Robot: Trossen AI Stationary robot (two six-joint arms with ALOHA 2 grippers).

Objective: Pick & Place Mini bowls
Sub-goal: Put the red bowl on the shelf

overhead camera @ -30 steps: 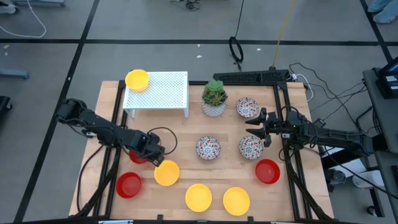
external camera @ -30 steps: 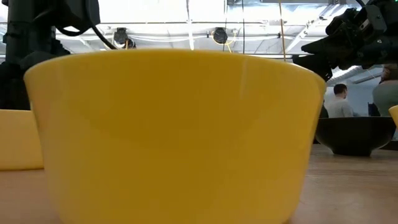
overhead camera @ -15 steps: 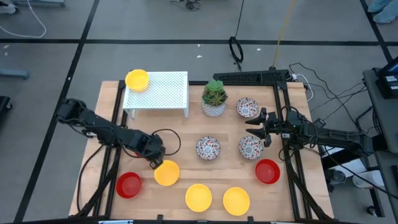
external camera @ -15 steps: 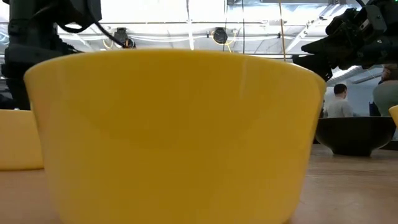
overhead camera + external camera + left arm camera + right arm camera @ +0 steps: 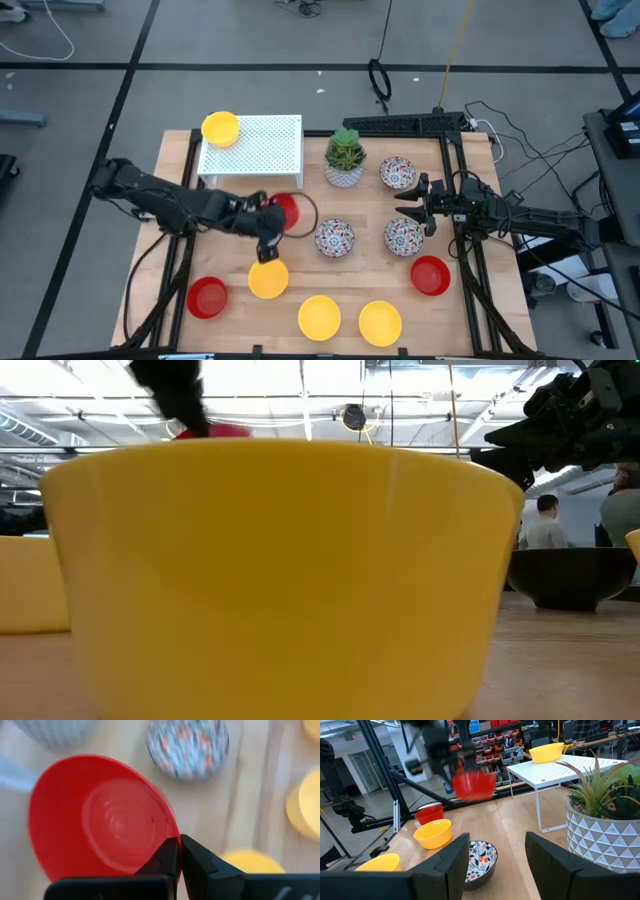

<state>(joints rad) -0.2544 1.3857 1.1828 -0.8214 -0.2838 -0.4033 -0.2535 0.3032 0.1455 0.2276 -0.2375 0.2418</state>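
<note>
Left gripper lifts a glossy plain red mini bowl by its rim above the wooden worktop.

Nearest the front edge sit two glossy yellow mini bowls, then another yellow bowl and a second red bowl. Above these, the left gripper is clamped tight on the red bowl's rim; the bowl is round, smooth, ringed inside, and tilted on edge. Beyond it a white floral-patterned bowl rests upright. The right gripper hangs partly open, holding nothing, near the potted plant. Farthest, a white perforated rack carries one yellow bowl.
</note>
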